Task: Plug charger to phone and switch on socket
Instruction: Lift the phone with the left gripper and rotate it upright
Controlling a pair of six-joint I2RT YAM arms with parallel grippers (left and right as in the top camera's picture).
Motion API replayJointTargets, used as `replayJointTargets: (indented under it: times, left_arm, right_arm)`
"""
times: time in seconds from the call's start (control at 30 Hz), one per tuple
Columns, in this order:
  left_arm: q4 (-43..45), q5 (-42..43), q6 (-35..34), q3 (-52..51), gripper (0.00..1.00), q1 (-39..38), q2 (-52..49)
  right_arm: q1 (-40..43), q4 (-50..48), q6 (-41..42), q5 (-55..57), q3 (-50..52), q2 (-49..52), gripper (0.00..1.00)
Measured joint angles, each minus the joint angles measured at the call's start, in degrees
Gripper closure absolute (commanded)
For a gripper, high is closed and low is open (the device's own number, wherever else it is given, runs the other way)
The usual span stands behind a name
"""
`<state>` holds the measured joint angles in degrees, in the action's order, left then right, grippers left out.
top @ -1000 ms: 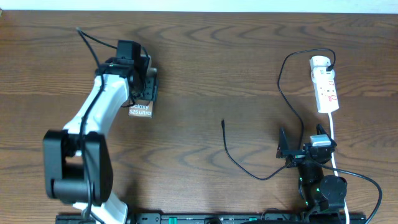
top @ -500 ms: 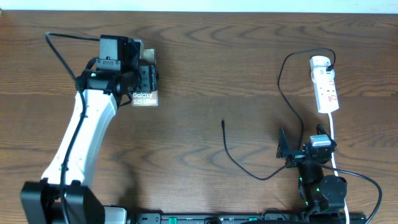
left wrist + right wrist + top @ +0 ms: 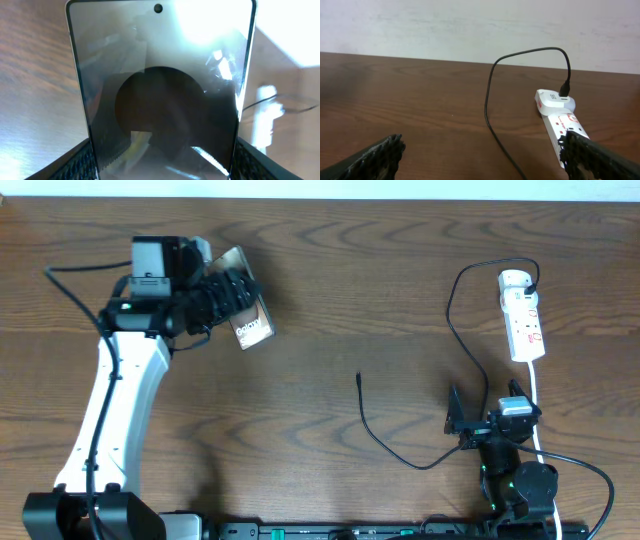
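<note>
Left arm (image 3: 108, 408): white links, black joints; end effector (image 3: 228, 292): black, ribbed.

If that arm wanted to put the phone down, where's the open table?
The table is barest mid-way, between the held phone and the charger; also below the phone, left of the charger's tip. Crowded at the right: socket, cable loops, right claw.

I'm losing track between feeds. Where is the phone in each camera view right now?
Overhead: the phone is upper left, tilted, held in the left gripper.
Left wrist: it fills the middle of the picture, between the gripper's fingers.
Right wrist: not in it.
Shared landmark: the white socket, far right overhead, blurred at the right edge in the left wrist view, lower right in the right wrist view.
</note>
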<state>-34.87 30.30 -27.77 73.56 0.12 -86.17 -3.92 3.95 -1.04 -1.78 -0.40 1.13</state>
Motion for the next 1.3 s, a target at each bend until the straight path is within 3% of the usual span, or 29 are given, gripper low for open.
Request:
replayJointTargets:
  times: [0.33,0.73,1.0,1.3]
  left_arm:
    - [1.75,13.22,-23.67,0.00,0.93,6.93,0.00]
    - [4.59,23.17,-52.13,0.00,0.93,8.04,0.00]
    - [9.68,32.33,-64.52,0.00,0.93,8.04,0.00]
    - [10.29,38.14,-71.58,0.00,0.93,8.04,0.00]
  right_arm:
    - [0.00,0.00,-0.02,0.00,0.00,0.00,0.01]
    - [0.00,0.00,-0.02,0.00,0.00,0.00,0.01]
    - [0.00,0.00,0.00,0.00,0.00,0.00,0.01]
    - [0.00,0.00,-0.02,0.00,0.00,0.00,0.01]
